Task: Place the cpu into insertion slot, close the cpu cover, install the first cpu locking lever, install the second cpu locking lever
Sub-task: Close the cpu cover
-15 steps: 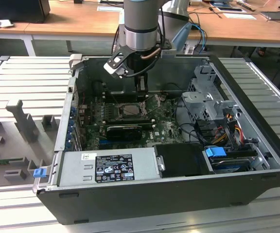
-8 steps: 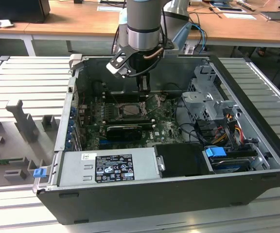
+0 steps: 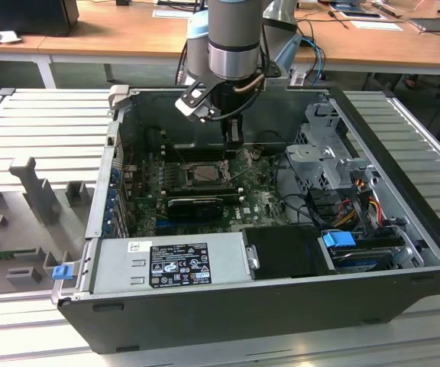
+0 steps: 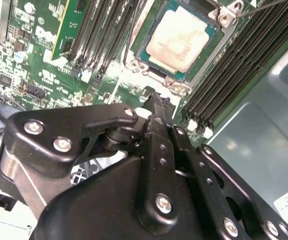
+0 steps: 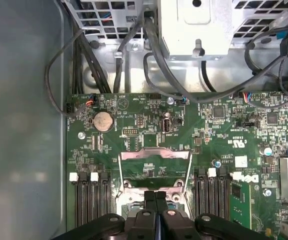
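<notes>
Wooden desks (image 3: 128, 34) stand behind a slatted metal bench (image 3: 44, 115) that bears an open computer case (image 3: 266, 306). The arm (image 3: 235, 38) reaches down into the case. Its gripper (image 3: 234, 141) hangs low over the green board (image 3: 258, 202), just beside the slot (image 3: 202, 173) on the side toward the metal drive cage.

In both wrist views the gripper's fingers are pressed together, pad to pad. In the first wrist view only a thin seam parts them at the gripper (image 5: 155, 195). Whether the tips touch anything I cannot tell.

The second wrist view shows the cpu (image 4: 179, 40) lying flat in the slot, its dull metal top facing up, just beyond the fingertips (image 4: 159, 102). It is square, and its edges run in line with the memory slots (image 4: 234, 65) on either side.

The first wrist view shows the cover (image 5: 156, 153) lifted off the slot and standing raised. Green board shows through its large cut-out, and the closed fingers sit right before it.

In the exterior view the slot is a dark square with a metal rim.
</notes>
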Robot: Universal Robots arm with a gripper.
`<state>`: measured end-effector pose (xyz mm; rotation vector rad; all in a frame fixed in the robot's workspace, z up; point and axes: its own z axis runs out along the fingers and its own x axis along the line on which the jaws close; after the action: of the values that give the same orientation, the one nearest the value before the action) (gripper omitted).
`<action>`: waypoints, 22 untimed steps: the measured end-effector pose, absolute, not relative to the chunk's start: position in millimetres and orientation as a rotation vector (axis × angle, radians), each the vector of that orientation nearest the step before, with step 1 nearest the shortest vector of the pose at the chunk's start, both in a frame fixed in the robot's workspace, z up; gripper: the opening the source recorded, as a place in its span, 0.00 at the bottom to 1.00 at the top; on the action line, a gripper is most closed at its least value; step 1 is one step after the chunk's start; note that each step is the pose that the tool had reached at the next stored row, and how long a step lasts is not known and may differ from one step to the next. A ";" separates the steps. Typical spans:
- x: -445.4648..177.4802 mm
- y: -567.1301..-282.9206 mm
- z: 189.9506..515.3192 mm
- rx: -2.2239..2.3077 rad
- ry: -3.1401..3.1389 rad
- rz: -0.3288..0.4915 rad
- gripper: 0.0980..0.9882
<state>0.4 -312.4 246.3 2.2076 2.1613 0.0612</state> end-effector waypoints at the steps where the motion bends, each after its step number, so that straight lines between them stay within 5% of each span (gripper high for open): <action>1: 0.4 -312.2 246.8 2.207 2.161 0.060 0.01; 22: 22.8 -303.7 253.1 2.199 2.154 0.043 0.01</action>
<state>22.8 -303.7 253.1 2.1989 2.1539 0.0432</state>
